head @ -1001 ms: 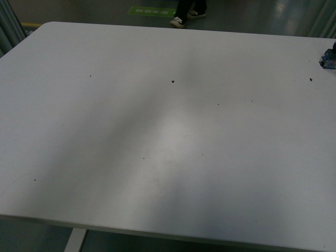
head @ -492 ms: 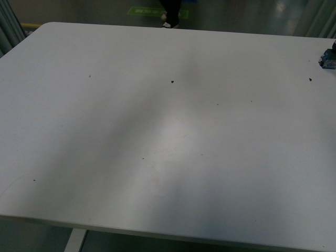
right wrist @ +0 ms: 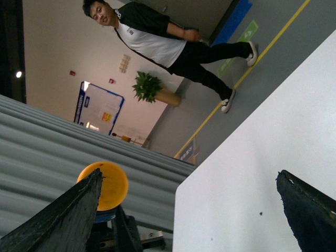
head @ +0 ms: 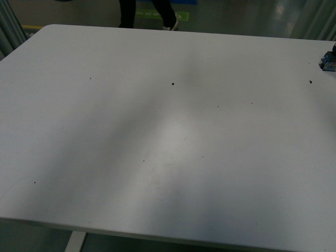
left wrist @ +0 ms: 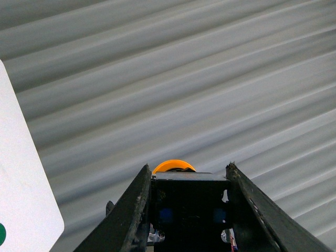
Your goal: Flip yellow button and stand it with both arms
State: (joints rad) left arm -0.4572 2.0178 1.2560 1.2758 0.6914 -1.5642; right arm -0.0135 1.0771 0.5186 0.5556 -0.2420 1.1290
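In the left wrist view my left gripper (left wrist: 189, 170) is shut on the yellow button (left wrist: 174, 166). Its black block sits clamped between the two fingers, and the orange-yellow cap pokes out beyond the tips, against a ribbed grey wall. The right wrist view shows the same cap (right wrist: 107, 184) beside one finger of my right gripper (right wrist: 189, 178), which stands wide open with nothing between its fingers. The button hangs off the table's side, past the corner of the white table (right wrist: 273, 131). Neither arm nor the button shows in the front view.
The white table (head: 168, 136) carries only small dark specks. A small dark and blue object (head: 329, 61) sits at its far right edge, cut by the frame. A person (right wrist: 157, 42) walks on the floor beyond the table. A ribbed grey wall (left wrist: 210, 79) runs beside the table.
The person's legs at the far edge of the table have moved left. Nothing on the table has moved.
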